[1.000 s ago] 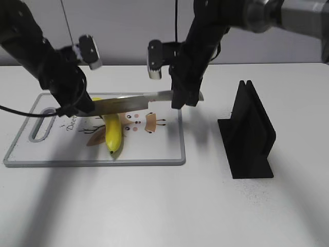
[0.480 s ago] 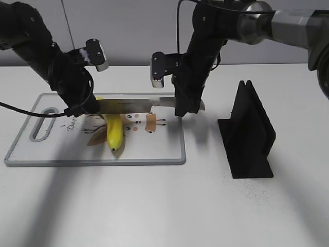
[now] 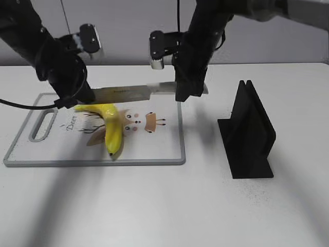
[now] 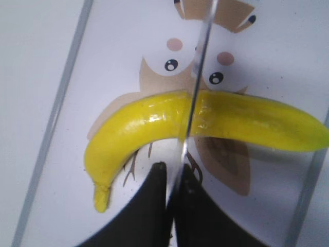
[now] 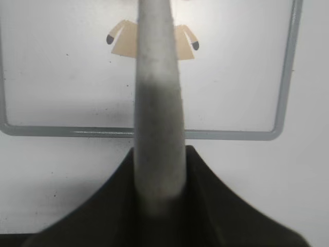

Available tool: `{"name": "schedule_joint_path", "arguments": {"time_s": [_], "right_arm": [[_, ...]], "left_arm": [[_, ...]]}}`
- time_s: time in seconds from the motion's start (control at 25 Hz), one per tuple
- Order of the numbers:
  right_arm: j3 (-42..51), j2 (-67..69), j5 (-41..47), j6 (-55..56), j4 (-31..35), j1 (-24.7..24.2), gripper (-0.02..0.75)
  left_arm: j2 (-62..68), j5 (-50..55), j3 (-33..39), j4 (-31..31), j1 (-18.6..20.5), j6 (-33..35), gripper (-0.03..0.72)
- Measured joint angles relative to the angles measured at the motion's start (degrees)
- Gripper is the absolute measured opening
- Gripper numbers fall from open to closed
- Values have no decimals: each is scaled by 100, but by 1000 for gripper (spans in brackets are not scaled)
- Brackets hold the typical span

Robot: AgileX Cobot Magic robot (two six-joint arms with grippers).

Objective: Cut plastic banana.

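Observation:
The plastic banana (image 3: 111, 133) lies on the white cutting board (image 3: 165, 149), bright yellow and bent, its far end pointing left. A steel knife (image 3: 134, 92) hangs level a little above it. My left gripper (image 3: 77, 99) is shut on the blade's tip end. My right gripper (image 3: 188, 93) is shut on the grey handle (image 5: 158, 118). In the left wrist view the blade's thin edge (image 4: 199, 77) crosses the middle of the banana (image 4: 146, 121), with my left gripper (image 4: 175, 175) clamped on it. Whether the banana is parted under the blade is hidden.
The cutting board has a grey rim (image 5: 144, 133), a handle slot (image 3: 42, 125) at its left end and a printed cartoon animal (image 3: 150, 122). A black slotted knife stand (image 3: 249, 131) stands on the white table to the right of the board.
Both arms have risen and lifted the knife off the banana. The banana's far end, hidden under the blade before, now shows and lies swung to the left.

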Motion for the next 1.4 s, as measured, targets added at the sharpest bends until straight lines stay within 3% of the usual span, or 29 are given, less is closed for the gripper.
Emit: {"name": "schedule_joint_path", "arguments": {"time_s": [0.32, 0.44, 0.56, 0.68, 0.84, 0.92, 1.12, 1.28, 1.4], "right_arm": [[-370, -437, 311, 0, 73, 8, 165], [-376, -507, 396, 54, 166, 8, 163], [-376, -579, 396, 157, 159, 8, 160], [-376, -677, 396, 195, 132, 8, 161], [-376, -821, 396, 360, 132, 9, 161], [-376, -922, 396, 581, 138, 9, 161], [-376, -1252, 398, 1438, 133, 9, 161], [-376, -1537, 404, 2240, 133, 9, 161], [-376, -1763, 409, 3231, 127, 9, 161]], "left_arm": [[-904, 257, 6, 194, 0, -37, 49], [-1158, 301, 6, 137, 11, -124, 219], [-1361, 338, 6, 79, 23, -261, 514], [-1560, 59, 6, 218, 28, -825, 654], [-1946, -262, 6, 924, 28, -2016, 680], [-2161, -266, 6, 1419, 57, -3020, 680], [-2592, 584, -42, 2571, 313, -5174, 672], [-2751, 1610, -72, 2781, 753, -6239, 663], [-2826, 2347, -77, 2647, 1058, -6477, 656]]}}
